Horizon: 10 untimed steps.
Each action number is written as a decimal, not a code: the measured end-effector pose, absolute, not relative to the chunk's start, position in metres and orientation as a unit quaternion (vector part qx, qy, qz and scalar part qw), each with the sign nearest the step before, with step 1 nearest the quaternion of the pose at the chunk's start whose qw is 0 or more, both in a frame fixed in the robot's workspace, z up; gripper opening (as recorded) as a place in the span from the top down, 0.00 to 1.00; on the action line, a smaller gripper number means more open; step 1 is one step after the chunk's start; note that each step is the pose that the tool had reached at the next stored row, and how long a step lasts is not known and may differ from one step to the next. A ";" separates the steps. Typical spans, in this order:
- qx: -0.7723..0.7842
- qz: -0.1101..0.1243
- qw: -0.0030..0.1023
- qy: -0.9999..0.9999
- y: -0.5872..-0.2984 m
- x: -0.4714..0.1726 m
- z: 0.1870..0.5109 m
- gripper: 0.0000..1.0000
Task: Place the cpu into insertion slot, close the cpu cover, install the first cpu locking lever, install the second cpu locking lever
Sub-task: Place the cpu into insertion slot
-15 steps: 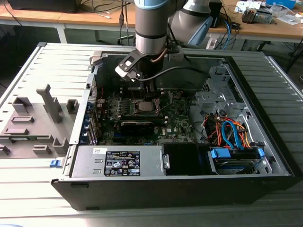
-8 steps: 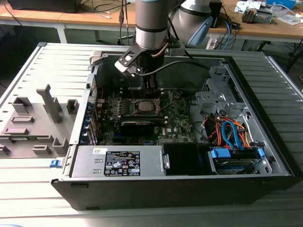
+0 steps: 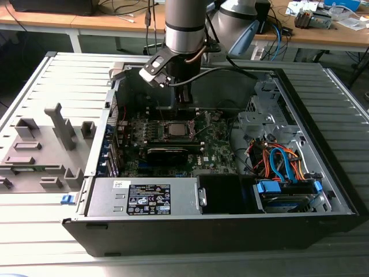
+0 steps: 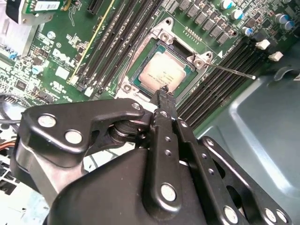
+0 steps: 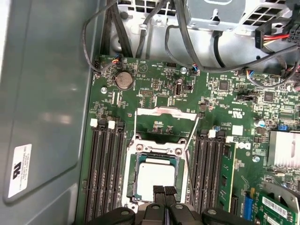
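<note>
Finding: the small square silver-topped cpu [image 5: 154, 174] lies flat in the square metal-rimmed insertion slot [image 5: 157, 149] on the green motherboard [image 5: 154, 89]. The black gripper [image 5: 164, 189] hangs directly over the chip's near edge, jaws pressed together and gripping nothing. The thin silver frame-shaped cpu cover [image 5: 161, 112] stands swung open on the slot's side away from the jaws. Both thin wire locking levers [image 5: 191, 133] are unlatched.

Arm [image 3: 184, 26]: silver-grey tube, pale blue cap on joint behind.
Cable [image 3: 222, 68]: thin, black, off the wrist.
Gripper [image 4: 164, 91]: matte black linkage plates, silver screw heads everywhere.
</note>
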State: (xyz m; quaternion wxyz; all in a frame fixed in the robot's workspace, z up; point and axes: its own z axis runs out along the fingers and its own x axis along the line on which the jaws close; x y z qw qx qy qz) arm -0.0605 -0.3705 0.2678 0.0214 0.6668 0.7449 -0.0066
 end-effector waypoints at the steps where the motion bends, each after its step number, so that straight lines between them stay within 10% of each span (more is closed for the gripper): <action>1: 0.667 -0.007 0.021 0.745 -0.371 -0.060 0.270 0.89; 10: 0.667 -0.007 0.021 0.745 -0.371 -0.060 0.288 0.89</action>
